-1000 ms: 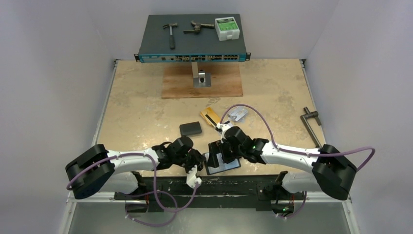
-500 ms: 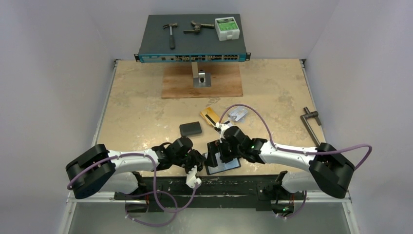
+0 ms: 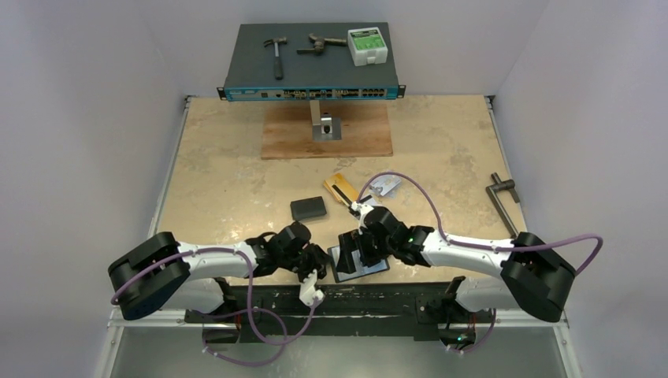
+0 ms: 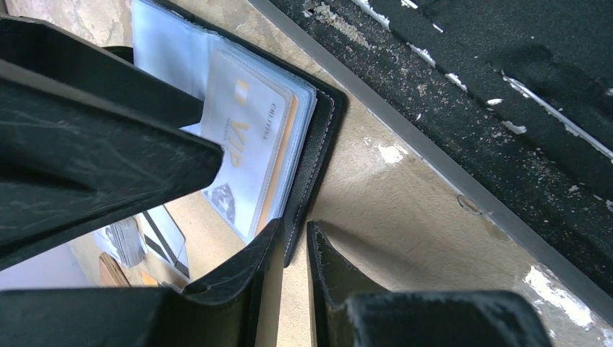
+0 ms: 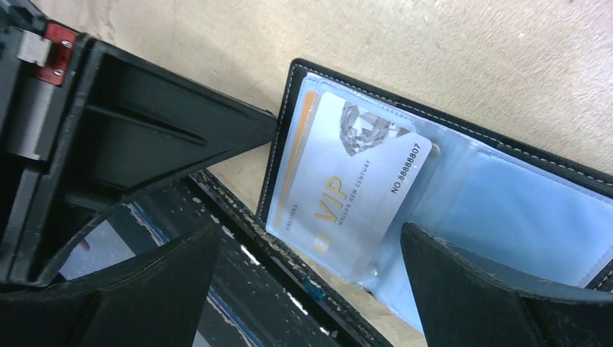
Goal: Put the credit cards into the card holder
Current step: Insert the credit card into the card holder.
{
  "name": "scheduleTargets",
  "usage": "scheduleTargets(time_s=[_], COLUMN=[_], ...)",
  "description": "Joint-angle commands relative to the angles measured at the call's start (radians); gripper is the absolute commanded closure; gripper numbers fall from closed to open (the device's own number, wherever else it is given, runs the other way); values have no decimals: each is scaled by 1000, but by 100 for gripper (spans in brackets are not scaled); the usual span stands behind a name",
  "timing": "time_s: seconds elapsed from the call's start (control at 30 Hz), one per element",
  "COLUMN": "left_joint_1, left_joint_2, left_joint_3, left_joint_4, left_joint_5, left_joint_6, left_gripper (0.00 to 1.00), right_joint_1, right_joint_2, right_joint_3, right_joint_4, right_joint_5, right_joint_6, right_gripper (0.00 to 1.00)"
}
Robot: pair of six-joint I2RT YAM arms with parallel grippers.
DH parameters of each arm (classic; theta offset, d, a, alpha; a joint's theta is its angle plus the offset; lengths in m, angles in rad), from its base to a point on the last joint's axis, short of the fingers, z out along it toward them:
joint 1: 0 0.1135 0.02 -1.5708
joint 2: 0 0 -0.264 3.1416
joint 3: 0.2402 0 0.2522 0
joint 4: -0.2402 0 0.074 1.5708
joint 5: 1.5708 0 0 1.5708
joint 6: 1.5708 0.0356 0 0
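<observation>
The black card holder [image 3: 364,266] lies open at the table's near edge, its clear pockets facing up. A white-silver card with gold VIP print [image 5: 354,195] sits in its left pocket; it also shows in the left wrist view [image 4: 249,144]. My left gripper [image 3: 321,266] is slightly open at the holder's cover edge [image 4: 322,144], the fingers [image 4: 294,235] not yet pinching its corner. My right gripper [image 3: 352,250] hovers open over the pocketed card, its fingers [image 5: 307,238] wide apart and empty. The gold-orange card [image 3: 340,187] and the silver-grey card [image 3: 385,185] lie on the table beyond.
A plain black pouch [image 3: 308,208] lies left of the loose cards. A network switch [image 3: 311,79] with tools on top stands at the back above a wooden board [image 3: 327,132]. A metal handle [image 3: 504,201] lies at the right. The black front rail [image 3: 354,299] runs just below the holder.
Both arms have barely shifted. The right gripper has edged slightly down and right over the holder. The holder and loose cards stay put.
</observation>
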Motion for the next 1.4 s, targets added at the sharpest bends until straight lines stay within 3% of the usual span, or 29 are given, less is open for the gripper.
scheduleTargets(time_s=[0.0,0.37,0.97,1.37], left_joint_1=[-5,-6,-5,-6], left_joint_2=[12,29,5,-31], left_joint_3=[-4,11,-6,-26], left_joint_4=[33,46,84,34], left_joint_5=[44,57,63,31], left_joint_6=[29,17,-15,-16], left_gripper=[83,83,83,85], right_joint_1=[-4,6,126,52], right_joint_2=[14,47,118,-61], right_joint_3=[-7,-3,70,110], right_joint_4=[62,132,82,-193], right_joint_5=[-22,-39,32,83], right_joint_6=[-19,18,36,36], right_gripper=[1,1,1,1])
